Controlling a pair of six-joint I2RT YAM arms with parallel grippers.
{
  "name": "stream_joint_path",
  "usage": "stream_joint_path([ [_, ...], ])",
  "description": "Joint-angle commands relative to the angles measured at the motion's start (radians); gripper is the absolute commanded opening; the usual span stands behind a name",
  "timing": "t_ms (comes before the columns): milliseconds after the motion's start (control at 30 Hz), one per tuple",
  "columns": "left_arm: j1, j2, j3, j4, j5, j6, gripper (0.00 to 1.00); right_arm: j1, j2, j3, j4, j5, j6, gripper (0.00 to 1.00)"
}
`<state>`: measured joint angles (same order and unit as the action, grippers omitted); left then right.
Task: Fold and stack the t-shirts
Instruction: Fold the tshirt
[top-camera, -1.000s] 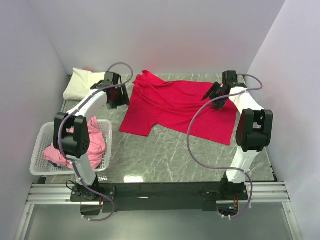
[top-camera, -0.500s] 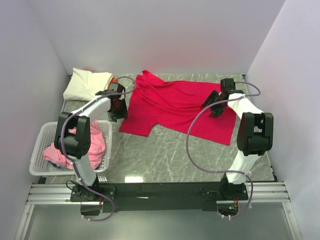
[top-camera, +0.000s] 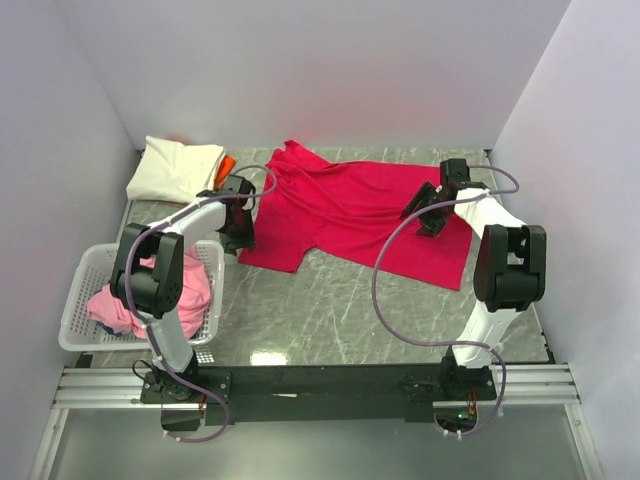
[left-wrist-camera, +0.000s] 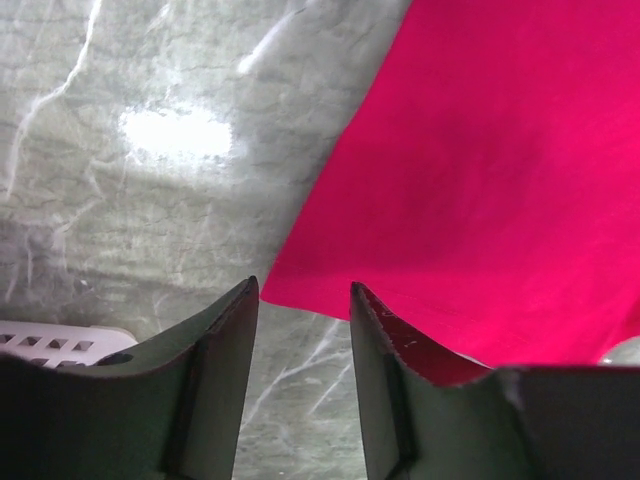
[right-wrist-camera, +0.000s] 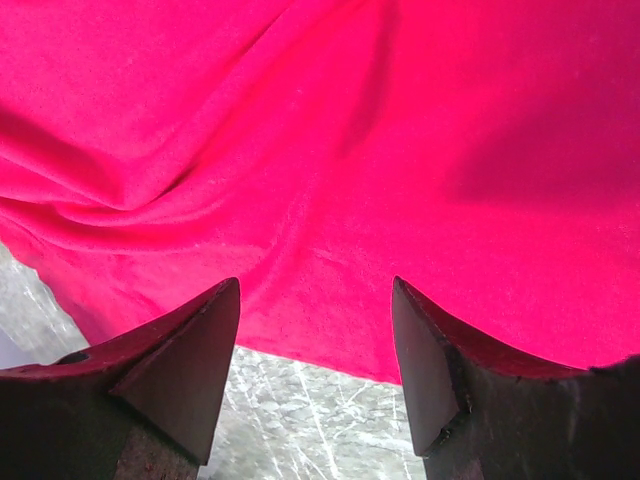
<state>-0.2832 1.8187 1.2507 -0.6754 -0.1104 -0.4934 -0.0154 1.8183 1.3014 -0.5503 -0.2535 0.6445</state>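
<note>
The crimson t-shirt (top-camera: 360, 215) lies spread across the middle of the overhead frame. The left gripper (left-wrist-camera: 303, 290) sits at the cloth's lower-left corner, its jaws apart with nothing between them. The right gripper (right-wrist-camera: 315, 285) hovers over the right-hand edge, jaws wide and empty. A cream t-shirt (top-camera: 175, 168) lies folded at upper left, and pink t-shirts (top-camera: 185, 290) fill the basket (top-camera: 80, 300) at lower left.

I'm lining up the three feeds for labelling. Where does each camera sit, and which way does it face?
Top external: fixed above and behind the arms, looking down on the table, red t-shirt and basket; left arm and right arm show whole.
Left wrist: on the left arm, looking down past the left tool at the shirt's corner and bare table.
Right wrist: on the right arm, looking down past the right tool at the shirt's edge.
Shared: all three see the red t-shirt.
</note>
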Motion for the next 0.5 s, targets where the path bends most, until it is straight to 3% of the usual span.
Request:
stream_joint_path([
  [0, -0.005, -0.009, -0.010, 0.019, -0.048, -0.016, 0.47, 0.008, -0.054, -0.013, 0.018, -0.010, -0.022, 0.69],
  [267, -0.005, 0.053, 0.023, 0.002, -0.069, -0.033, 0.46, 0.008, -0.076, -0.070, 0.046, -0.030, -0.023, 0.69],
  [467, -0.005, 0.076, 0.010, 0.016, -0.040, -0.045, 0.40, 0.008, -0.096, -0.102, 0.035, -0.018, -0.049, 0.68],
])
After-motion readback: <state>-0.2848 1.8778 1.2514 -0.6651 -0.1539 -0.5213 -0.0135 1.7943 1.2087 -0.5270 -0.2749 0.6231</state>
